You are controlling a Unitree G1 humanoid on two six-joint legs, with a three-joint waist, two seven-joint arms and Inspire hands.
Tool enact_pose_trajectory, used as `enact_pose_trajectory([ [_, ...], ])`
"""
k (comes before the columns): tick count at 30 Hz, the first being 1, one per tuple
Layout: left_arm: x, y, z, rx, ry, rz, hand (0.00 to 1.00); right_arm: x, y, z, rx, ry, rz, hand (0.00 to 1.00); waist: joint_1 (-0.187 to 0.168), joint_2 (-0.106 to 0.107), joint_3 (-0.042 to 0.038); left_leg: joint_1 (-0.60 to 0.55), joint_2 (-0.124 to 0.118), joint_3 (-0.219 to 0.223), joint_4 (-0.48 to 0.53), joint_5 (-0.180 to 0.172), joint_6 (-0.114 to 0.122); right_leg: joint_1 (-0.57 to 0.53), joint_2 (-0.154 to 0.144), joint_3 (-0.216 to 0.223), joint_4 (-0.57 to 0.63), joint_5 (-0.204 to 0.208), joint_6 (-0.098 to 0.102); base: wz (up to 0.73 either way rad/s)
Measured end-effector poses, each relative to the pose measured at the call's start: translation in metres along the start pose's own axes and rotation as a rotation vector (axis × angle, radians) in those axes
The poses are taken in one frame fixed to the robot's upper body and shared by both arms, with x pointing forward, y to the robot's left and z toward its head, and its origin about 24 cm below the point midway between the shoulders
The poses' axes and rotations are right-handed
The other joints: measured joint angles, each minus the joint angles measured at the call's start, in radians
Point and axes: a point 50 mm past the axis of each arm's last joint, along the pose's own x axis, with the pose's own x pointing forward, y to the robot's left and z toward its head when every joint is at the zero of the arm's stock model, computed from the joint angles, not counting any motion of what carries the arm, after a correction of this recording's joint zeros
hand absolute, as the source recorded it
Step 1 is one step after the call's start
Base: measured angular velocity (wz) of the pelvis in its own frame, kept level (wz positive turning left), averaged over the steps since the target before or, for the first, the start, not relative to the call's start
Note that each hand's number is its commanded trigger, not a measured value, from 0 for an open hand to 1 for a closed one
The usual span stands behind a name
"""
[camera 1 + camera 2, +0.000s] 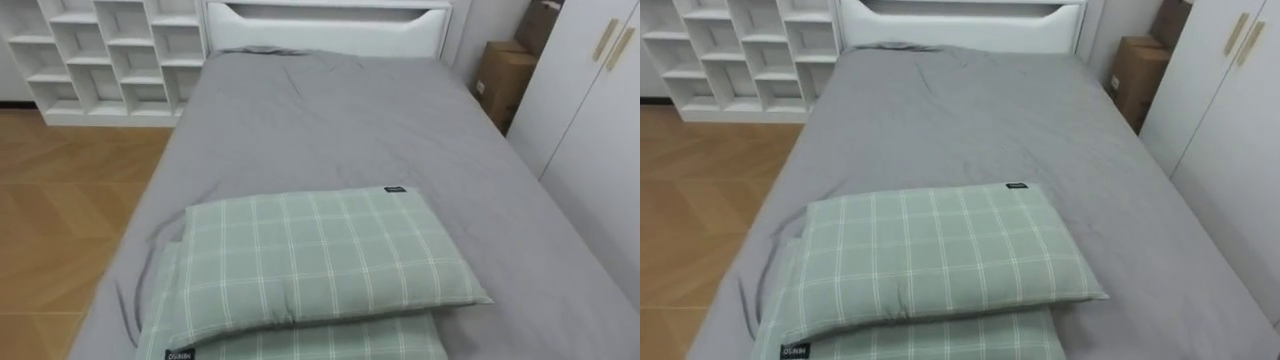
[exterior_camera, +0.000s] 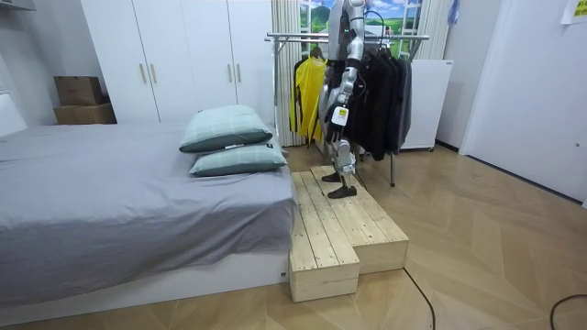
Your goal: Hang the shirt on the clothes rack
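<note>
in the left eye view we look down the length of a grey bed [image 1: 330,120]. two green checked pillows [image 1: 320,250] are stacked at its near end. a white shelf unit [image 1: 110,55] stands to the left, with a cardboard box [image 1: 500,75] and a wardrobe [image 1: 590,110] to the right. the right eye view gives the same bed.

in the room view we stand on a wooden platform [image 2: 339,229] at the pillow end of the bed. the clothes rack [image 2: 293,38] is close behind us. a yellow jacket [image 2: 307,96] and dark garments [image 2: 385,101] hang on it, so the clothes are there. our left hand [image 2: 338,117] hangs low by the hip. it is too small here for us to tell whether its fingers are apart or curled, or whether it holds anything.

we judge this a pause between garments. the next move calls for finding a loose garment, or turning to the rack.
</note>
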Motion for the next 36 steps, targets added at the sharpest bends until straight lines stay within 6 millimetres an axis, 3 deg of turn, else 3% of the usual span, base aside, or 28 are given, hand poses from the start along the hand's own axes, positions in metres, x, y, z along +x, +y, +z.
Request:
enact_pose_trajectory([
  [16, -0.002, -0.001, -0.016, -0.13, 0.084, -0.071, 0.0, -0.001, -0.005, -0.016, 0.105, 0.058, 0.01, 0.0, -0.025, 0.018, -0.0093, 0.01, -0.003, -0.03, -0.005, 0.002, -0.009, 0.031, 0.005, -0.009, -0.021, -0.002, 0.003, 0.03],
  [36, -0.001, -0.003, -0.006, -0.081, 0.063, -0.116, 0.0, -0.001, -0.006, -0.015, 0.125, 0.051, 0.03, 0.0, -0.025, 0.014, -0.0007, 0.01, -0.002, -0.034, -0.005, 0.003, -0.011, 0.033, 0.007, -0.005, -0.022, -0.002, 0.003, 0.0],
])
